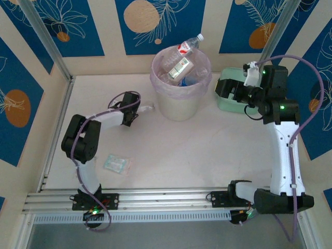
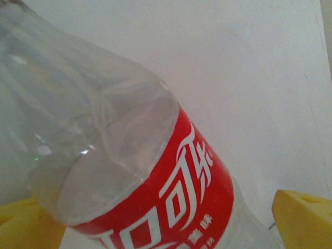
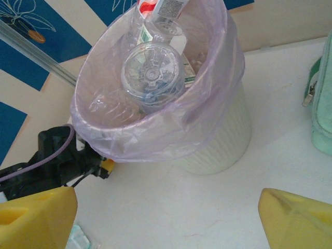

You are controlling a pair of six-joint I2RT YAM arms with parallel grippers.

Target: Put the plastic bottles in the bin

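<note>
Right now your left tool (image 1: 141, 108) is holding its yellow fingers apart around a smooth clear plastic bottle with a red label (image 2: 155, 176) on the white desk (image 1: 207, 150). It is lying beside the ribbed cream-white round bin (image 1: 179, 106), whose filmy pink bag is holding other clear bottles (image 1: 181, 65). Your right tool (image 3: 168, 207) is gaping wide too.

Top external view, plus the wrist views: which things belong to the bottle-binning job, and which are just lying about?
Job: bin; plastic bottles piled in it; red-labelled bottle at the left gripper.
Lying about: mint-green case; flat clear packet.
</note>
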